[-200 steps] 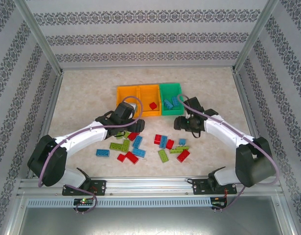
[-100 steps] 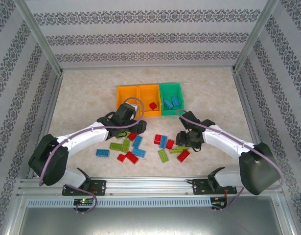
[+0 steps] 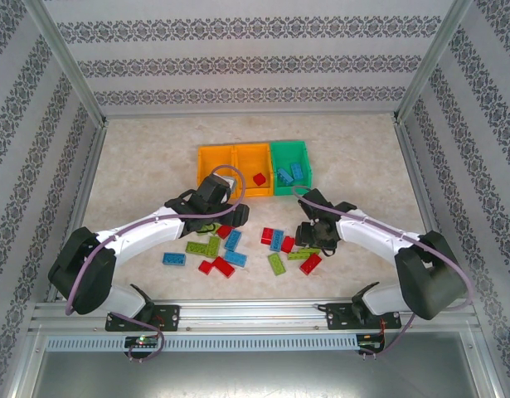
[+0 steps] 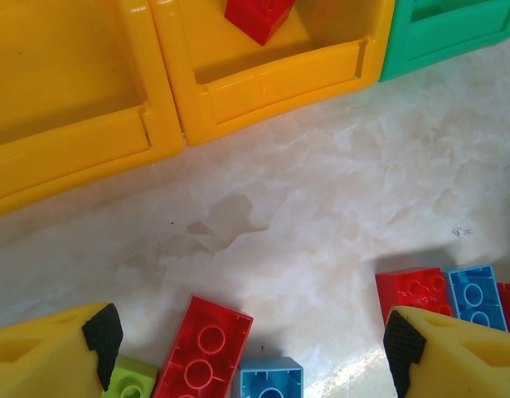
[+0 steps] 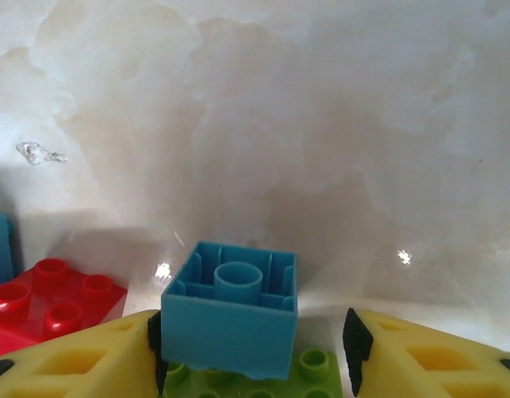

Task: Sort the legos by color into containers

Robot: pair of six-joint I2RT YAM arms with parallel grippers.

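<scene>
Three joined containers stand at the back: two orange [image 3: 215, 159] [image 3: 253, 156] and one green [image 3: 289, 154]. A red lego [image 3: 259, 178] lies in the middle orange one and blue legos [image 3: 291, 172] in the green one. Loose red, blue and lime legos [image 3: 230, 249] lie scattered in front. My right gripper [image 3: 309, 240] is down over a square blue lego [image 5: 230, 319] lying studs-down on a lime lego [image 5: 313, 373]. Its left pad touches the brick and a gap remains on the right. My left gripper [image 3: 225, 217] hovers open over a red lego [image 4: 203, 348] and a blue one [image 4: 271, 381].
A red lego [image 5: 55, 303] lies just left of the right gripper. Another red [image 4: 412, 290] and blue [image 4: 474, 294] pair sits by the left gripper's right finger. The orange bin fronts [image 4: 271, 79] are close ahead of the left gripper. Metal frame posts and patterned walls ring the table.
The right arm swung from beside the green bin down and forward onto the loose pile, its jaws narrowing around the blue lego. The left arm has held still.
</scene>
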